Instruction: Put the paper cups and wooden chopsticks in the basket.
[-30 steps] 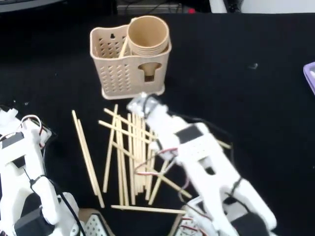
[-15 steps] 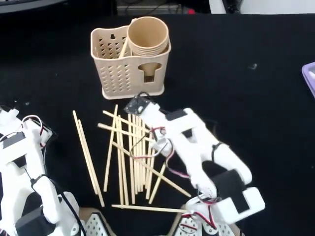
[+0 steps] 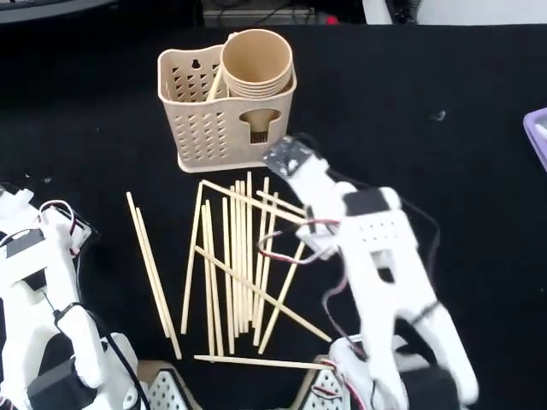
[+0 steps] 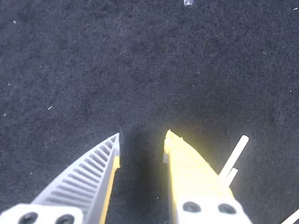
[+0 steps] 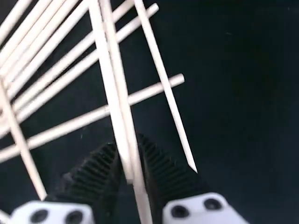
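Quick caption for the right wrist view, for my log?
Right gripper shut on two chopsticks, loose sticks lying across the black table beyond.

Black cloth table (image 3: 461, 94), purple object (image 3: 538, 130) at its edge, cables (image 3: 256, 14) behind

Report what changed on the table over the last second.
The right arm swung to its right, ending near the beige perforated basket. The right gripper is clamped on two wooden chopsticks, and several sticks in the loose pile of wooden chopsticks shifted. The left arm, the open left gripper, the basket and the stacked paper cups stayed put.
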Available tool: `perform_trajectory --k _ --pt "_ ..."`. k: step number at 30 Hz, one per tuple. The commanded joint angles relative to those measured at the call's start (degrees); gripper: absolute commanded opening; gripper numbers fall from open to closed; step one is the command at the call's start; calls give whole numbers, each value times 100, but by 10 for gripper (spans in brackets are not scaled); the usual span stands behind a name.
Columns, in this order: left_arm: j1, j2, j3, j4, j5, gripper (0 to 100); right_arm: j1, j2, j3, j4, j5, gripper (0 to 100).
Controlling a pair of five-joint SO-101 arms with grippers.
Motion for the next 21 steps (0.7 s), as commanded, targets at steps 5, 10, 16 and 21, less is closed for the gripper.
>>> perform_trajectory --k 5,10,16,21 --pt "48 -185 -48 -79 0 159 1855 -998 1209 -229 1495 11" --pt "48 -185 -57 -79 0 159 2418 -787 2176 -1556 1688 11" --pt "48 -185 -48 -79 0 159 1688 -347 1710 -1433 949 149" --pt "48 -185 -48 -79 0 159 932 303 919 -1415 404 229"
